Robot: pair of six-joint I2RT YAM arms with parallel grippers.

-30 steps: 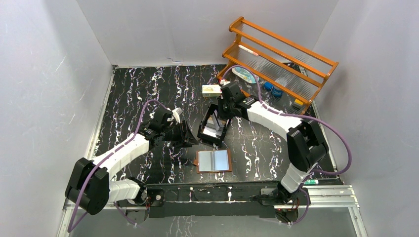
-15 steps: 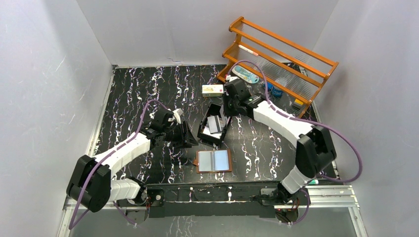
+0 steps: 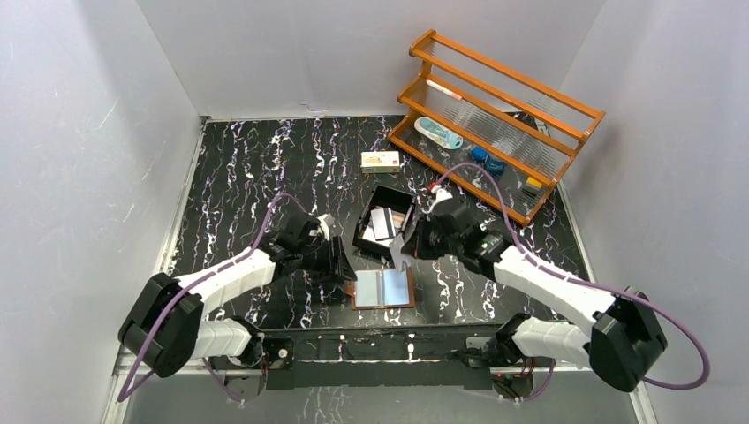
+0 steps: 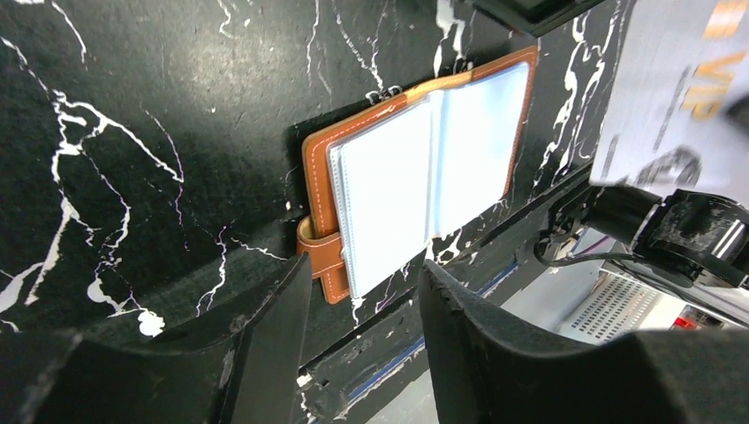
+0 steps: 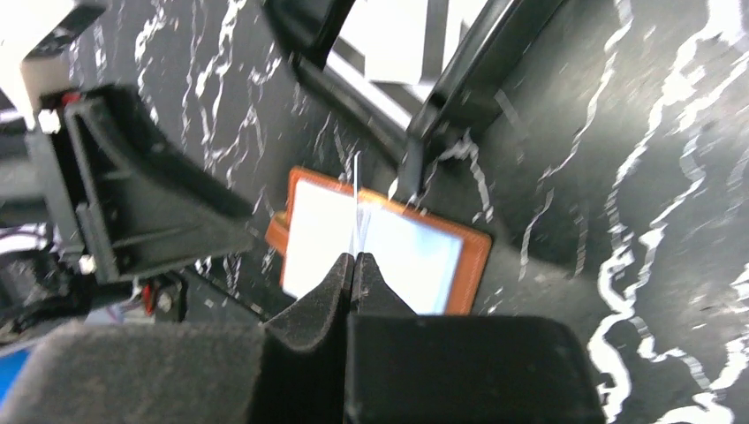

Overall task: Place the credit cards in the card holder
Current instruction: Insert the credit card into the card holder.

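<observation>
Above open card holder [image 3: 382, 288] at worktop's [image 3: 247, 177] near edge: right end effector [image 5: 355, 261] clamped on one credit card [image 4: 662, 88], transfer step; left end effector [image 4: 364, 269] apart alongside. Next, likely: edge-first alignment with a clear pocket [image 4: 389, 190].

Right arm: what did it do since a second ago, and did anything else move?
The right gripper left the black tray and swung toward the near edge, shut on a credit card, close to the open card holder. The left gripper edged closer to the holder. Holder, tray and small carton stayed put.
</observation>
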